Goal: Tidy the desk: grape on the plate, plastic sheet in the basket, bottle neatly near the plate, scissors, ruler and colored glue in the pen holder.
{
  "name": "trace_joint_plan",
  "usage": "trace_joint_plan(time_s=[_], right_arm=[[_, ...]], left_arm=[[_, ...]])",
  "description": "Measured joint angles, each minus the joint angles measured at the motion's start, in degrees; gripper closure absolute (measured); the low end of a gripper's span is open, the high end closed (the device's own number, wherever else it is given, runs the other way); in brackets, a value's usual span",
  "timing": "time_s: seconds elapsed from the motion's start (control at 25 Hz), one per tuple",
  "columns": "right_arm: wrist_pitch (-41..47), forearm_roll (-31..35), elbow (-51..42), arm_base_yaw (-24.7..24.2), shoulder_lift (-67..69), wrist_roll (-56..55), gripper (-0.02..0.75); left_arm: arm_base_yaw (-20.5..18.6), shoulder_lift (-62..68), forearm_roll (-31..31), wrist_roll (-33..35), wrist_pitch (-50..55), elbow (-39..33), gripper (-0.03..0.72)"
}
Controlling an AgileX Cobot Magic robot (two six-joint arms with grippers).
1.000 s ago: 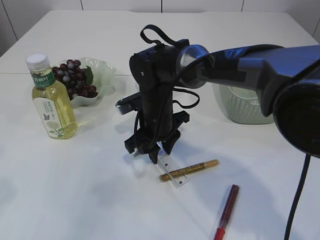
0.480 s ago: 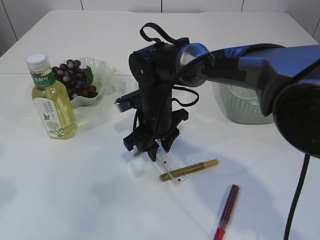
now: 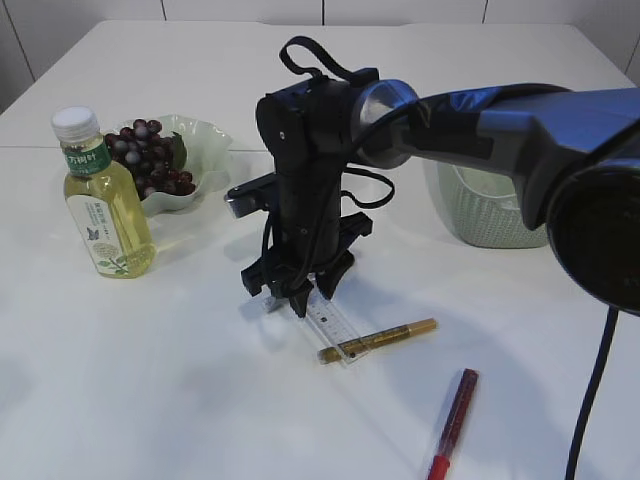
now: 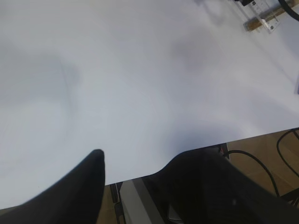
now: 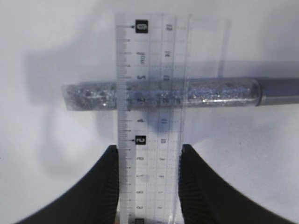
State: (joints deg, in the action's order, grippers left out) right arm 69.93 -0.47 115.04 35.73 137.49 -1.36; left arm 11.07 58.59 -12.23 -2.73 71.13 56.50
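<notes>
Two fingers [image 5: 105, 186] of the right gripper [image 3: 297, 297] are pinching the ruler [image 5: 148, 116], which is lying across the gold glue pen [image 3: 380, 339] on the table [image 3: 150, 380]. Left gripper [image 4: 135, 186] is hanging spread apart.

Item one: a white tabletop [image 3: 140, 400], matte, plain, lightly shadowed. Beyond the tabletop's far edge stands a pale panelled wall [image 3: 400, 10] with vertical seams. In the left wrist view, past the tabletop's near edge, a brown floor [image 4: 261, 144] shows below, with black cables [image 4: 278, 147] looping across it. A light-coloured frame piece [image 4: 133, 205] sits under that same edge.
</notes>
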Motion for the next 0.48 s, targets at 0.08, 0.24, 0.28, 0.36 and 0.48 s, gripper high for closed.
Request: trace_joint_plan(time_s=[0.08, 0.24, 0.28, 0.36, 0.48], right_arm=[[0.0, 0.1, 0.0, 0.0, 0.0, 0.6, 0.433], [0.0, 0.5, 0.0, 0.0, -1.1, 1.4, 0.433], [0.0, 0.5, 0.0, 0.0, -1.6, 1.4, 0.433], [0.0, 0.5, 0.0, 0.0, -2.8, 1.4, 0.433], [0.0, 0.5, 0.0, 0.0, -4.0, 1.4, 0.433]], left_arm=[[0.0, 0.0, 0.0, 0.0, 0.0, 0.0, 0.211], [0.0, 0.0, 0.0, 0.0, 0.0, 0.0, 0.211], [0.0, 0.0, 0.0, 0.0, 0.0, 0.0, 0.211], [0.0, 0.0, 0.0, 0.0, 0.0, 0.0, 0.211], [0.0, 0.0, 0.0, 0.0, 0.0, 0.0, 0.211]])
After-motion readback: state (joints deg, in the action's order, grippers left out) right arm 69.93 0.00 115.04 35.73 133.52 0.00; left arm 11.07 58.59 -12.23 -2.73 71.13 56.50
